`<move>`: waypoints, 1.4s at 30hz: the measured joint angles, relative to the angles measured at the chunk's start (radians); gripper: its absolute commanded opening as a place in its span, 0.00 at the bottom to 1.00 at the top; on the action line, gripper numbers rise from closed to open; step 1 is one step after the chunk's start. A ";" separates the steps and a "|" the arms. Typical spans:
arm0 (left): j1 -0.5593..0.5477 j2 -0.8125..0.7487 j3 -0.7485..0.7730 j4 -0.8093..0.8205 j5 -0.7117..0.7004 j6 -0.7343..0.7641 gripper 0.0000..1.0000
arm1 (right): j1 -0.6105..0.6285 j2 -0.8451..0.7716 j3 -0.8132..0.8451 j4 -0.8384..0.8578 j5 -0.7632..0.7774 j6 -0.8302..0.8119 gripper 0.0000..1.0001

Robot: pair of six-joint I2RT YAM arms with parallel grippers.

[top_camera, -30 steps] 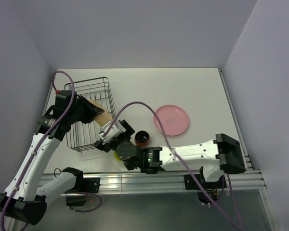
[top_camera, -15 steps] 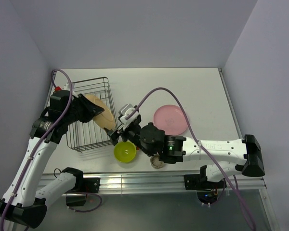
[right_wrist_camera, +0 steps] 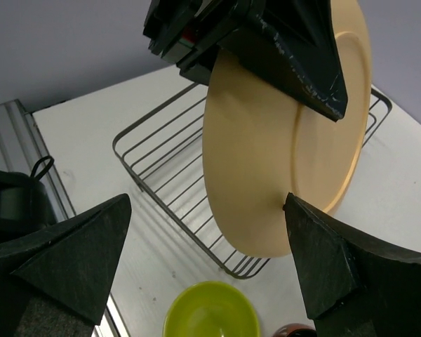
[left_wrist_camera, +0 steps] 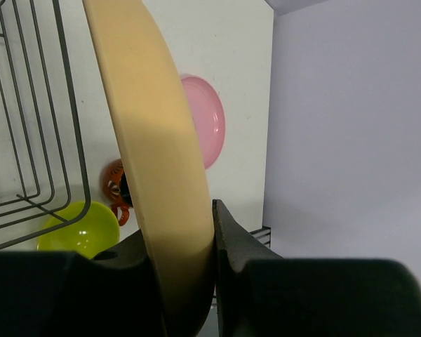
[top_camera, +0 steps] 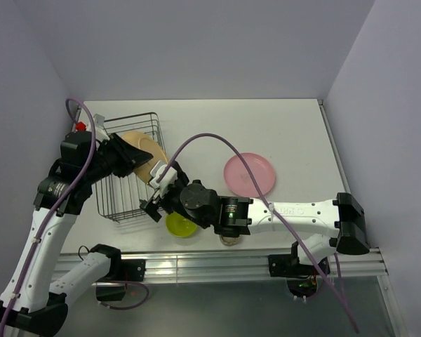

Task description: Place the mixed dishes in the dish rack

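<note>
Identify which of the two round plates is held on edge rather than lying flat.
The yellow-orange round plate, clamped on edge in the left gripper by the black wire rack; the pink round plate lies flat on the table.

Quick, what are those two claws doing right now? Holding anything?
The left gripper: closed on the rim of the yellow-orange plate.
The right gripper: open, holding nothing.
</note>
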 measured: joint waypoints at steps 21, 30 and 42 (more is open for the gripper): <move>0.012 -0.031 -0.040 0.060 0.012 -0.013 0.00 | 0.000 0.066 0.015 0.102 0.200 -0.125 0.27; 0.014 -0.019 -0.059 0.098 0.014 -0.036 0.00 | 0.016 0.102 0.028 0.130 0.294 -0.163 0.00; 0.015 0.003 -0.060 0.109 0.001 -0.054 0.43 | 0.018 0.114 0.037 0.137 0.341 -0.142 0.00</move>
